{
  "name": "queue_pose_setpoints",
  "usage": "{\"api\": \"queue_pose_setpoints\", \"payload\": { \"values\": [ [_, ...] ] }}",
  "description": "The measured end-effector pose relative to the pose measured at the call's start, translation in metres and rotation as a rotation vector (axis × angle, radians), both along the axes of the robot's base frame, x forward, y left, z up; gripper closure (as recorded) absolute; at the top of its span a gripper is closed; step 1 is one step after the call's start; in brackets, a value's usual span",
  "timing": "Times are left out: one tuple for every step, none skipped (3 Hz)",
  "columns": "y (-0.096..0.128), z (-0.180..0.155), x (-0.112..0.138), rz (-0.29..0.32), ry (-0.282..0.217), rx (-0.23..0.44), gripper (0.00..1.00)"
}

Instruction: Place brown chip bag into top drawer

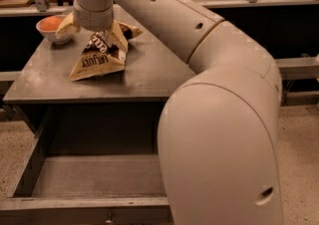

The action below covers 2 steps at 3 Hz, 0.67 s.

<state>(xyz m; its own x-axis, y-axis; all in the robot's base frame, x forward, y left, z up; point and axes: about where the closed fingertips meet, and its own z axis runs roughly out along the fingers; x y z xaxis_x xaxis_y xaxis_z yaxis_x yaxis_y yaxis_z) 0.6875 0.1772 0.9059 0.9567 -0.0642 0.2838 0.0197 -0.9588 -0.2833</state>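
Observation:
The brown chip bag lies on the grey cabinet top at the back left, its tan end toward me and its dark brown end under the gripper. My gripper points down over the bag's dark end. It is open, with one tan finger to the bag's left and the other finger over it. The top drawer is pulled out below the cabinet top, with its bare grey floor showing and a small knob at the front edge.
A white bowl with something orange in it stands just left of the gripper at the cabinet's back left corner. My big beige arm fills the right half of the view and covers the drawer's right side. A wooden bench runs behind.

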Motion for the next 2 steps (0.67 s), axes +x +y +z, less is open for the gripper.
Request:
{"api": "queue_pose_setpoints", "payload": {
  "values": [
    [0.015,-0.019,0.011,0.024,0.015,-0.018,0.18],
    [0.022,-0.035,0.014,0.064,0.049,-0.019,0.49]
  ]
}}
